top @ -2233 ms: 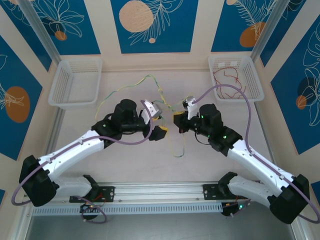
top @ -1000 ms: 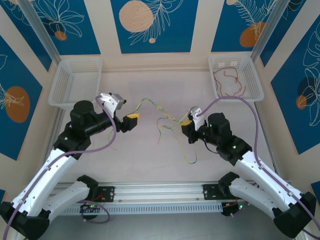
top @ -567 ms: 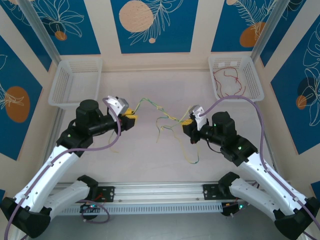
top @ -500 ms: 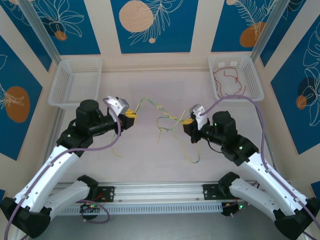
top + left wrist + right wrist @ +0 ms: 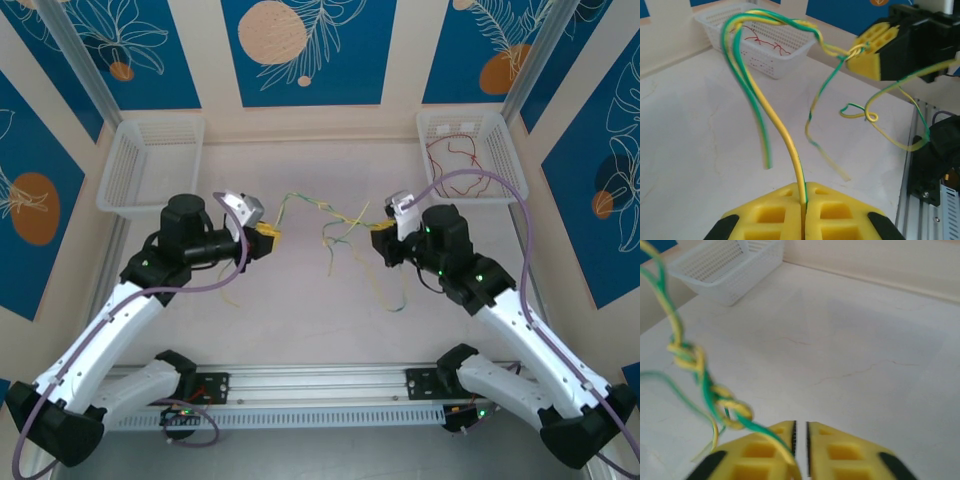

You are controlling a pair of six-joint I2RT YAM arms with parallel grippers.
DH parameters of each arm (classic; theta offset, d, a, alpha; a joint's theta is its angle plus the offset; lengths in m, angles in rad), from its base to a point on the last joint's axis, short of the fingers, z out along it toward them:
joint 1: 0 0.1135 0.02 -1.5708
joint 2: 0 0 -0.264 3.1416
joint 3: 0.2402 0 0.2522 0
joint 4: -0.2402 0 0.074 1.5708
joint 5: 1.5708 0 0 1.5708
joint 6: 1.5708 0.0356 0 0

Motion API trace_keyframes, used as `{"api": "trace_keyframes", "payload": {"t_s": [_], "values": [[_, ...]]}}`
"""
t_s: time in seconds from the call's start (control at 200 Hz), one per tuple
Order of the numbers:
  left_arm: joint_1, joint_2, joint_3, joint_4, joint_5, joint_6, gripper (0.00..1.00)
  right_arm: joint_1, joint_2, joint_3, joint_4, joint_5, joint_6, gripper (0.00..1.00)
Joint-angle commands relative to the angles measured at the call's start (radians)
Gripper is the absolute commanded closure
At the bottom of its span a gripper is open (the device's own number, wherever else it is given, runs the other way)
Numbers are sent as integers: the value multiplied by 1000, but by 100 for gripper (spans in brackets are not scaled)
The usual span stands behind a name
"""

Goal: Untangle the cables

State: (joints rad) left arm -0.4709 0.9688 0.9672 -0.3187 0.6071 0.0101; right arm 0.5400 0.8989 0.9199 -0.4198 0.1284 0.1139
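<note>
The cables (image 5: 322,218) are thin green and pale yellow wires, knotted together and strung in the air between my two grippers. One loose end trails toward the table front (image 5: 399,298). My left gripper (image 5: 268,238) (image 5: 804,186) is shut on a yellow-green strand (image 5: 785,135) that arches up from its pads. My right gripper (image 5: 381,238) (image 5: 800,424) stands with its jaws a narrow gap apart. The twisted knot (image 5: 690,360) hangs at its left and a green strand (image 5: 765,436) lies across its left finger. A red cable (image 5: 455,162) lies in the right basket.
Two white mesh baskets stand at the back: the left basket (image 5: 150,165) (image 5: 725,270) and the right basket (image 5: 470,150) (image 5: 765,45). An aluminium rail (image 5: 320,385) runs along the front edge. In the left wrist view the right gripper (image 5: 862,52) is at the upper right.
My left gripper has shut on a cable strand. The right gripper's jaws have parted slightly and it has shifted to the right. The hanging loose end has swung right.
</note>
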Motion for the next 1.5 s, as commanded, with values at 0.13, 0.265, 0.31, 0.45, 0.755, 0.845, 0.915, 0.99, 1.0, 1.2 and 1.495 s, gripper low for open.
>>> {"api": "trace_keyframes", "payload": {"t_s": [0.13, 0.265, 0.31, 0.45, 0.755, 0.845, 0.915, 0.99, 1.0, 1.2, 1.495], "values": [[0, 70, 15, 200, 93, -233, 100, -15, 258, 81, -24, -3, 171, 61], [-6, 70, -33, 271, 33, -310, 100, -15, 276, 82, -7, 60, 245, 50], [-5, 66, -44, 270, 20, -313, 100, -20, 241, 71, 2, 96, 243, 46], [-9, 40, -58, 211, 8, -233, 100, -95, 114, 64, -2, 27, 201, 29], [-29, 34, -25, 36, -281, -32, 100, -232, 70, 221, -182, -280, 173, 21], [-47, 44, -20, 39, -336, -1, 100, -246, 84, 241, -195, -303, 205, 21], [-97, 48, -10, 15, -404, 94, 100, -248, 98, 254, -192, -347, 214, 22], [-162, 64, 8, -15, -492, 212, 100, -248, 125, 291, -212, -382, 215, 26], [-168, 69, 10, -23, -494, 230, 100, -248, 129, 297, -213, -391, 212, 27], [-307, 135, 21, -33, -707, 525, 100, -211, 302, 511, -423, -546, 90, 32], [-405, 116, -83, 185, -677, 784, 100, -157, 540, 774, -699, -589, -49, 32]]}}
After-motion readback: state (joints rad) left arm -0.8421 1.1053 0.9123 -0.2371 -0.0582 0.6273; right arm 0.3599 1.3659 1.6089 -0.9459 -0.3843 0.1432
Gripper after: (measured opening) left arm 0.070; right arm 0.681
